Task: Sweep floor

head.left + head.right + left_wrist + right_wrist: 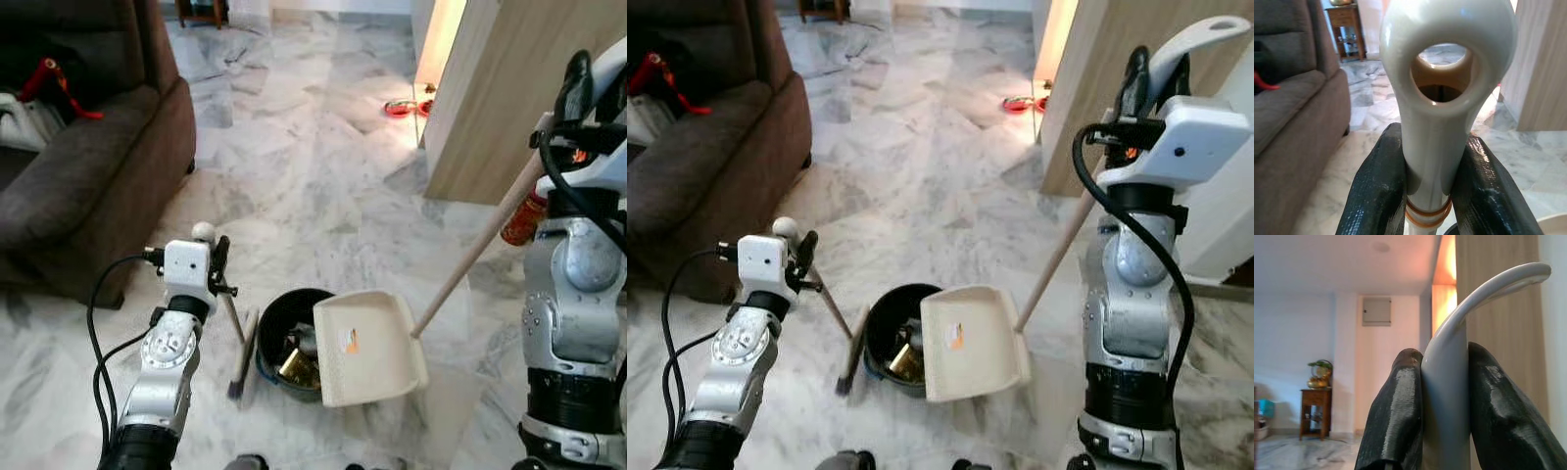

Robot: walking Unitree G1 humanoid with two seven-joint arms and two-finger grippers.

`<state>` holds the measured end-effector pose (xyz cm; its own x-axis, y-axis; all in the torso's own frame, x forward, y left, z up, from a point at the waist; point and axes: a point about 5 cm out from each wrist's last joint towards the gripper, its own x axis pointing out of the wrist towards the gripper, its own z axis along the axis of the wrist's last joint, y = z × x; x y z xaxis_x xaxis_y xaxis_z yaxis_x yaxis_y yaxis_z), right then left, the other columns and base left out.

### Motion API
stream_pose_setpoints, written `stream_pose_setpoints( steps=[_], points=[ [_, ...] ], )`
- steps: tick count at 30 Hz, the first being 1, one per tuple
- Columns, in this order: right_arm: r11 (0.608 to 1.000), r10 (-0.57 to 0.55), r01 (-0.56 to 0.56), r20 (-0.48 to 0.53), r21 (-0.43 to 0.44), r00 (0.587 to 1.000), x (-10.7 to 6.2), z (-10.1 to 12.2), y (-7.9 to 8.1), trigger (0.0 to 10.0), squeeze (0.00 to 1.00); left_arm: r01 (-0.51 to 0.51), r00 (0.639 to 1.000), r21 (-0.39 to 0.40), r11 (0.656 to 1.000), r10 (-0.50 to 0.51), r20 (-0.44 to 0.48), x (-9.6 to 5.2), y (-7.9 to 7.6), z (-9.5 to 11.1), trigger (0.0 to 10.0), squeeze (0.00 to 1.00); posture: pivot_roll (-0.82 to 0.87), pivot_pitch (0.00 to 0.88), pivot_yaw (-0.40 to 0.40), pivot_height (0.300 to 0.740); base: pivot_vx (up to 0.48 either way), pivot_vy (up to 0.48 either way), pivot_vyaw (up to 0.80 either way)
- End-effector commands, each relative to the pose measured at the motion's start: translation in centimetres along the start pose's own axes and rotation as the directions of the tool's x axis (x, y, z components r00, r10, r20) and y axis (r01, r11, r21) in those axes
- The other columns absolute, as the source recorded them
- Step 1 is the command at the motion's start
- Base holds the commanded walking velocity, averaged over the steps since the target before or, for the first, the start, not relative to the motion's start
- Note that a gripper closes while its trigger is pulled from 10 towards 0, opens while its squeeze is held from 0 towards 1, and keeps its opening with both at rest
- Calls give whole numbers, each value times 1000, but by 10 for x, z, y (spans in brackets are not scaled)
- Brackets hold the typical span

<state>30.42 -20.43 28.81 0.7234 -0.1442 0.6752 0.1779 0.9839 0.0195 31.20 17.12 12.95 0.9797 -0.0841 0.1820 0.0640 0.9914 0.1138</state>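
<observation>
dustpan [367,348] tips over the rim of a black bin [277,323] on the marble floor [313,166], its long handle pinched by the right gripper [1442,382], while the left gripper [1432,171] clamps the broom [238,357] handle just beside the bin.

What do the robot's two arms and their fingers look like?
Both arms are silver metal with round joints and black bands. The left arm ends in a white boxy wrist with looping black cables. The right arm has one thick black cable. The fingers are long, black and glossy.
</observation>
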Motion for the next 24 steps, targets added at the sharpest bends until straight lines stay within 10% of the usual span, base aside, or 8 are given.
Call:
stream_pose_setpoints(
  steps=[1, 24],
  points=[
    [1000, 0, 0, 42, 14, 999, 4, 9, 1, 10000, 0, -3, 999, 20, 1000, 2, 42, 1, 3, 9, 10000, 0, 179, 111, -4, 740, 0, 0, 0],
    [1000, 11, -12, 47, 18, 999, 6, 11, 2, 10000, 0, -10, 999, 15, 1000, 10, 42, 0, 3, 9, 10000, 0, 174, 117, -10, 740, -62, 0, 0]
  ],
)
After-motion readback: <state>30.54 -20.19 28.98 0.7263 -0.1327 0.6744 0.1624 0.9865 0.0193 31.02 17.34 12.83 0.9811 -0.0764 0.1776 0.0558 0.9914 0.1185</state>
